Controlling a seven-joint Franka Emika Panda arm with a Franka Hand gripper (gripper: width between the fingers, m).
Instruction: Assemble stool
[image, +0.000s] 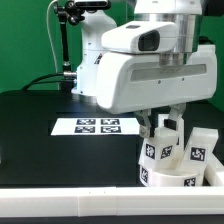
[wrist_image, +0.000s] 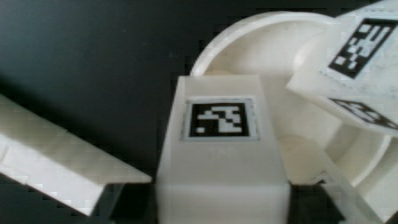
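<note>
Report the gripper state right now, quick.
Gripper: closed on a stool leg, held upright over the round seat.

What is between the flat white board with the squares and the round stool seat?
In the exterior view, only bare black table lies between the marker board and the round seat. The claw hangs above the seat, holding a leg.

White, glossy, rounded arm (image: 150, 65) casing with a grey oval cap on the wrist; dark fingers (image: 151, 124) below; black cable behind the base.
</note>
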